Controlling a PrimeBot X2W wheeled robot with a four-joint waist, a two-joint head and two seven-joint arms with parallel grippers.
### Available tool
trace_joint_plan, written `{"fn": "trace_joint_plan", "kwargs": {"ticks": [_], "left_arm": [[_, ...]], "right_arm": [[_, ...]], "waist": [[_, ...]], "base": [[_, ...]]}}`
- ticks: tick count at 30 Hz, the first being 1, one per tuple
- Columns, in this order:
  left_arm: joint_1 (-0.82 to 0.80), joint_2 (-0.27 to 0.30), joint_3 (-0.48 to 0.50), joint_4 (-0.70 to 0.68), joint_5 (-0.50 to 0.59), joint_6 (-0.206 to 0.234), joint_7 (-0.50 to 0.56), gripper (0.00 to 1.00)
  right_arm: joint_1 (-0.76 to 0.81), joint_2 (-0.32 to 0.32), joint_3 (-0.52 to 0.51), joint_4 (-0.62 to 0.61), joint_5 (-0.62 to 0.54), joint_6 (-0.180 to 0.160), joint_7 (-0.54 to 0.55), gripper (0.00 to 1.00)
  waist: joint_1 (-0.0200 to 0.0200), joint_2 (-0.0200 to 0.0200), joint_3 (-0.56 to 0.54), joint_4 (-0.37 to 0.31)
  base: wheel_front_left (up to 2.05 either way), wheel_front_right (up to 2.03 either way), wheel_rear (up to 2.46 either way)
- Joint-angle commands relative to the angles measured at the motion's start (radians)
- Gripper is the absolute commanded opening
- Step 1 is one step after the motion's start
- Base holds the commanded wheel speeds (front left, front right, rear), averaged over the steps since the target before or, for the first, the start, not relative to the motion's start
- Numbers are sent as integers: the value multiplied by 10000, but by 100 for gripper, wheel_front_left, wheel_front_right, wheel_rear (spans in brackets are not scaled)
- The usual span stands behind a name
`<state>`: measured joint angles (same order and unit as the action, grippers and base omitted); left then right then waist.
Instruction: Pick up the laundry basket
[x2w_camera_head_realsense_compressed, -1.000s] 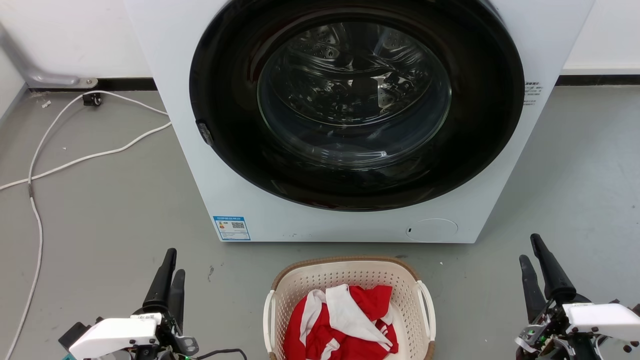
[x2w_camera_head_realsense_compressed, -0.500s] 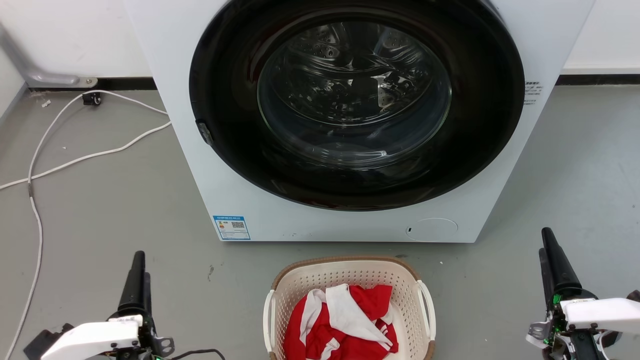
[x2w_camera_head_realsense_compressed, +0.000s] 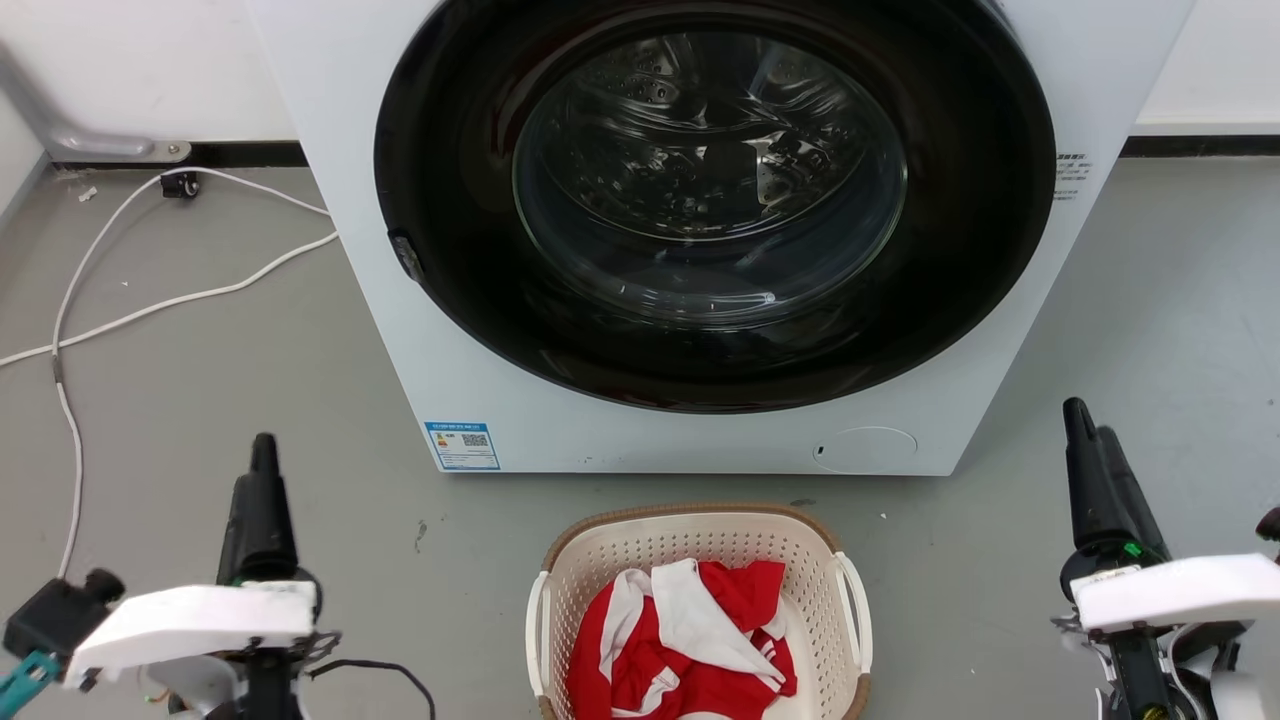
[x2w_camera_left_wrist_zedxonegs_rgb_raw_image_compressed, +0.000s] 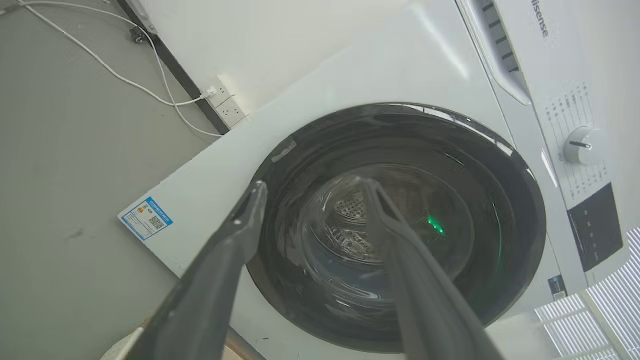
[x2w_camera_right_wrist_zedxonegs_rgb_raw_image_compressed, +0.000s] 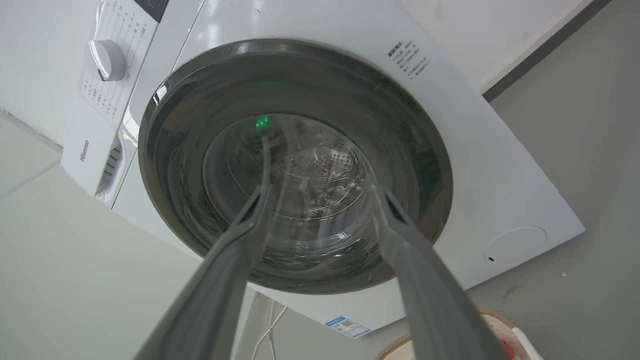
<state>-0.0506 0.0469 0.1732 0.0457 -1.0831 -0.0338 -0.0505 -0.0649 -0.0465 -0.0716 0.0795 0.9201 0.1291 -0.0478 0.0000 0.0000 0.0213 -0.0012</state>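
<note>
Head view: small cream plastic laundry basket (x2w_camera_head_realsense_compressed: 625, 560), rounded-rectangular, perforated walls, brown woven-look rim, stands upright on the grey floor (x2w_camera_head_realsense_compressed: 200, 400). It sits just in front of the lower front edge of the white front-loading washing machine (x2w_camera_head_realsense_compressed: 650, 445), roughly centred below the round dark glass door (x2w_camera_head_realsense_compressed: 710, 200), not touching the machine. A white side handle (x2w_camera_head_realsense_compressed: 856, 625) shows on each short side. Inside lies a crumpled red and white garment (x2w_camera_head_realsense_compressed: 690, 650), filling the lower part of the basket.

Left tool (x2w_camera_head_realsense_compressed: 262, 448): above the floor to the basket's left, well apart from it, fingers pointing toward the machine. In the left wrist view its two dark fingers (x2w_camera_left_wrist_zedxonegs_rgb_raw_image_compressed: 220, 265) stand spread with a clear gap, nothing between them: wide, empty.

Right tool (x2w_camera_head_realsense_compressed: 1090, 420): above the floor to the basket's right, well apart from it, fingers also pointing toward the machine. In the right wrist view its fingers (x2w_camera_right_wrist_zedxonegs_rgb_raw_image_compressed: 415, 265) are likewise spread with open space between them: wide, empty. The basket's brown rim shows at that view's bottom edge, right of the fingers.

Basket lies between the two tools; neither touches it.

Other: a white cable (x2w_camera_head_realsense_compressed: 180, 300) runs over the floor left of the machine; a small blue label (x2w_camera_head_realsense_compressed: 462, 445) sits at the machine's lower left front corner
</note>
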Motion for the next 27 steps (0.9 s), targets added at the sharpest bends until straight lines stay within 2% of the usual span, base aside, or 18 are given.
{"fn": "trace_joint_plan", "kwargs": {"ticks": [1, 8, 12, 18, 23, 27], "left_arm": [[-137, 30, -286, -445, 704, 204, -110, 100], [-64, 33, -1307, -955, 2544, 811, -349, 100], [-17, 34, -1683, -1171, 3480, 670, -469, 100], [117, 261, -2153, -1485, 4638, 750, -652, 100], [119, 659, -2787, -1696, 5598, 1195, -797, 100], [97, 1013, -3461, -1838, 6241, 1904, -903, 100]], "right_arm": [[-338, -30, 30, -354, -649, 18, -118, 100], [-333, -32, 49, -843, -2399, 19, -356, 100], [-309, -34, 119, -972, -3163, 19, -488, 100], [-193, -37, 275, -1142, -4199, 20, -670, 100], [-72, -38, 384, -1188, -4901, 21, -809, 100], [-26, -40, 420, -1212, -5513, 21, -921, 100]], "waist": [[0, 0, 31, -4], [0, 0, 89, 13], [0, 0, 101, 0], [0, 0, 81, -36], [0, 0, 61, -54], [0, 0, 55, -67]], "base": [[0, 0, 0], [0, 0, 0], [0, 0, 0], [0, 0, 0], [0, 0, 0], [0, 0, 0]]}}
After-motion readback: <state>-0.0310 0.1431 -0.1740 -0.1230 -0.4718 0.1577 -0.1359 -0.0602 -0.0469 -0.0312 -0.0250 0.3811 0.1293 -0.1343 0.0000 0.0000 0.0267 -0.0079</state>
